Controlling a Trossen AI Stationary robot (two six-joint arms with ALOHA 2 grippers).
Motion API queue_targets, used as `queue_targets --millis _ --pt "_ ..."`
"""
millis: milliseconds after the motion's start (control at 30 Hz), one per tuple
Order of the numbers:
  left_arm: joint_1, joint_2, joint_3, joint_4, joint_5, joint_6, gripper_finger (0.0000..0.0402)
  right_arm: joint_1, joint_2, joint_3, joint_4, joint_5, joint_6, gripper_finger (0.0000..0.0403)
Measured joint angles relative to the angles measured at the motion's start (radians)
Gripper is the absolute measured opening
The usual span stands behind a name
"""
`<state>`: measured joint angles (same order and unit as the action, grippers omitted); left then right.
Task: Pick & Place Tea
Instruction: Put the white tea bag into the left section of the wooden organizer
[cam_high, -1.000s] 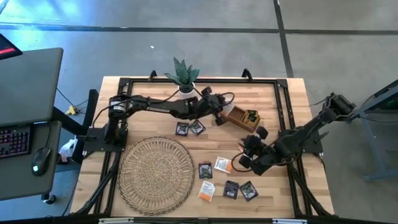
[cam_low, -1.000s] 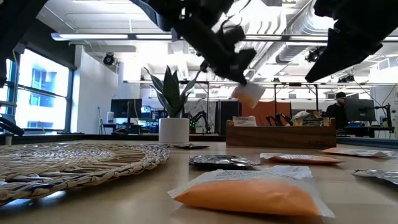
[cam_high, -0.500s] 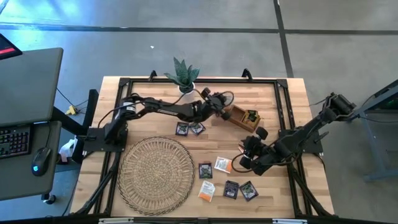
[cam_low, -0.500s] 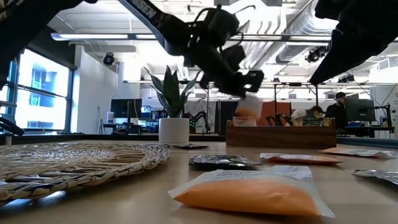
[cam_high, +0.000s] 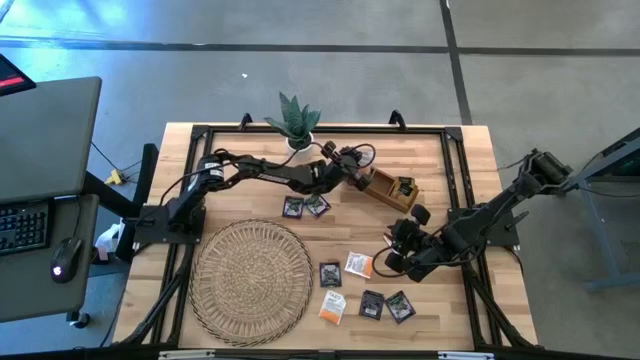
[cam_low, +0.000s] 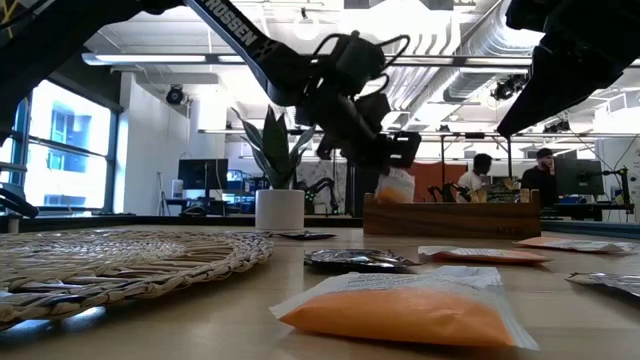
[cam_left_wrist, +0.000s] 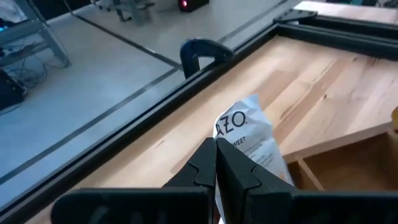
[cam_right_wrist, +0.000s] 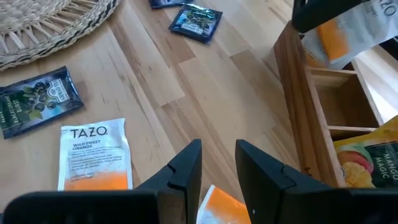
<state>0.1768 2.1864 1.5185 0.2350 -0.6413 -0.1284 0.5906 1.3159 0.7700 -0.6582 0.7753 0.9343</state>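
Note:
My left gripper (cam_high: 357, 172) is shut on an orange-and-white tea sachet (cam_low: 395, 185) over the left end of the brown wooden divided tray (cam_high: 392, 189). My right gripper (cam_high: 392, 262) hovers open above the table, just right of an orange-and-white sachet (cam_high: 358, 264) that lies flat. In the right wrist view that sachet (cam_right_wrist: 92, 155) lies to one side of the open fingers (cam_right_wrist: 186, 163). More sachets lie flat on the wood: two dark ones (cam_high: 305, 206) by the tray and several dark and orange ones (cam_high: 371, 303) near the front. A yellow sachet (cam_right_wrist: 367, 165) stands in the tray. My left gripper pinches the sachet between its two shut fingers (cam_left_wrist: 205, 165) at one edge (cam_left_wrist: 239, 149), and the white printed end sticks out beyond the fingertips. It comes from the table's left, slanting down. The sachet hangs below the fingers (cam_low: 395, 150), its orange lower end at the tray's rim; whether it touches the tray, I cannot tell.
A big round woven mat (cam_high: 250, 280) covers the near left of the table. A potted plant (cam_high: 297, 122) stands at the far edge, close to the left arm. A black frame (cam_high: 455, 180) runs around the table. People sit in the room beyond (cam_low: 480, 175).
My left gripper has come down, lowering the orange-and-white sachet over the tray's left end. The sachet now hangs at the tray's rim, lower than before. My right arm has kept still.

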Motion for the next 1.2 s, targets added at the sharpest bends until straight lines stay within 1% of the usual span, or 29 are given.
queue_targets --millis 133,233,500,633,767,867,933,1033,1100,1200 --pt "0.0 0.001 0.0 -0.008 0.003 0.0 0.0001 0.0 0.0 0.0 0.0 0.0 0.0 0.0094" --pt "0.0 0.001 0.0 -0.006 0.002 -0.008 0.0015 0.0 0.0 0.0 0.001 0.0 0.0 0.0094" --pt "0.0 0.001 0.0 -0.017 0.0 -0.033 0.0104 0.0 0.0 0.001 0.004 0.0 0.0 0.0094" --pt "-0.007 -0.012 -0.001 -0.054 -0.015 -0.023 0.0133 0.0 0.0 0.001 0.004 0.0 -0.001 0.0094" --pt "-0.037 -0.097 0.002 -0.12 -0.03 0.017 0.0142 0.0 0.0 0.001 0.005 0.0 -0.001 0.0094" --pt "-0.069 -0.17 -0.001 -0.247 -0.026 0.052 0.0142 0.0 0.0 0.001 0.005 0.0 0.0 0.0094" --pt "-0.093 -0.217 -0.001 -0.291 -0.024 0.088 0.0142 0.0 0.0 0.001 0.016 -0.001 0.003 0.0094" --pt "-0.124 -0.327 -0.001 -0.385 -0.045 0.171 0.0142 0.0 0.0 0.001 0.065 -0.011 0.005 0.0094" --pt "-0.14 -0.4 0.003 -0.43 -0.046 0.234 0.0143 -0.001 0.0 0.001 0.112 -0.035 0.001 0.0094" --pt "-0.163 -0.501 0.0 -0.612 -0.046 0.24 0.0143 -0.001 -0.001 0.001 0.177 -0.097 -0.033 0.0094"
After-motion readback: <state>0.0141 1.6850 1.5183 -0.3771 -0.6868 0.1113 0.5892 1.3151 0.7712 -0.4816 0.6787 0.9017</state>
